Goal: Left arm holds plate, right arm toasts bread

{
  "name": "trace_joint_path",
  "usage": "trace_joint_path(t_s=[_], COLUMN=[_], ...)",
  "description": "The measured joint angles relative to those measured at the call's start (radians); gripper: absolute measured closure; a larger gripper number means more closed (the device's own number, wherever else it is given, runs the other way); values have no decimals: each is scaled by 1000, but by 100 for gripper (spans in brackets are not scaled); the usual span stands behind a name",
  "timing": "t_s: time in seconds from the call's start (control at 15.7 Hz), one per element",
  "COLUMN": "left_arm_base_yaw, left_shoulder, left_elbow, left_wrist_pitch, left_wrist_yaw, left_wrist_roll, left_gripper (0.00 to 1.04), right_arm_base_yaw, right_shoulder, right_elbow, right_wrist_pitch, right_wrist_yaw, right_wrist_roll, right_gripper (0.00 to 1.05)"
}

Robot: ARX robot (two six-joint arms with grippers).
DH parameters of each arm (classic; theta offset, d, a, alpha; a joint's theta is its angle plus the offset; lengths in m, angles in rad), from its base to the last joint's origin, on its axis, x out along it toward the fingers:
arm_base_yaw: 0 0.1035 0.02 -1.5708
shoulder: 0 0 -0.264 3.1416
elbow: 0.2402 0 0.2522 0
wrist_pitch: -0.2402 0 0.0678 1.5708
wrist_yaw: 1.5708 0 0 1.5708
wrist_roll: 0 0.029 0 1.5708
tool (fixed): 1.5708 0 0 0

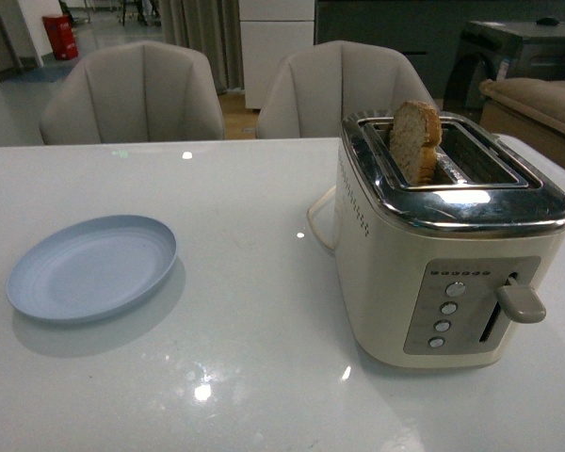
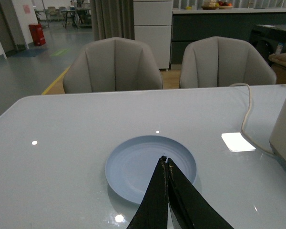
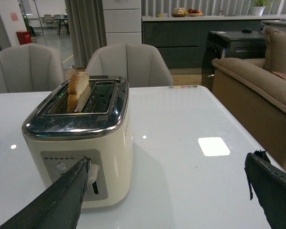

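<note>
The pale-blue plate [image 1: 92, 266] lies flat on the white table at the left; it also shows in the left wrist view [image 2: 133, 167]. The half-slice of bread [image 1: 415, 141] stands upright in the left slot of the cream toaster [image 1: 443, 245], sticking up above the chrome top; it also shows in the right wrist view [image 3: 78, 90]. My left gripper [image 2: 165, 161] is shut and empty, its tips short of the plate and well above the table. My right gripper [image 3: 168, 164] is wide open, one finger [image 3: 66, 195] in front of the toaster's lever [image 3: 92, 172]. Neither arm shows in the front view.
The toaster's lever [image 1: 520, 301] is up. Its cord [image 2: 248, 119] loops over the table behind it. Two grey chairs [image 1: 137, 94] stand at the table's far edge. A sofa [image 3: 257, 90] is beyond the table's right edge.
</note>
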Motion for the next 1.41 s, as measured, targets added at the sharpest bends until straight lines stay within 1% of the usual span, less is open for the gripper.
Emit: trace_joint_path(t_s=[0.19,0.26,0.32,0.7,0.96,1.15,1.28,1.41], left_arm_base_yaw=[0,0,0,0,0,0,0,0], left_shoulder=[-114,-127,-154,-231,-375,-446,-533,-562], left_elbow=[-34,-61,-75,-75,-75,-75,-75,-75], left_wrist_pitch=[-80,-32,-79,-144,-282,-350,-436,-463], left_wrist_yaw=[0,0,2,1,2,2,1,1], left_wrist_roll=[0,0,0,0,0,0,0,0], left_gripper=[103,103,103,103,103,103,103,103], right_arm_base_yaw=[0,0,0,0,0,0,0,0], right_shoulder=[0,0,0,0,0,0,0,0], right_elbow=[0,0,0,0,0,0,0,0], right_wrist_pitch=[0,0,0,0,0,0,0,0], right_wrist_yaw=[0,0,0,0,0,0,0,0], right_wrist_roll=[0,0,0,0,0,0,0,0], right_gripper=[6,6,6,6,6,6,6,6])
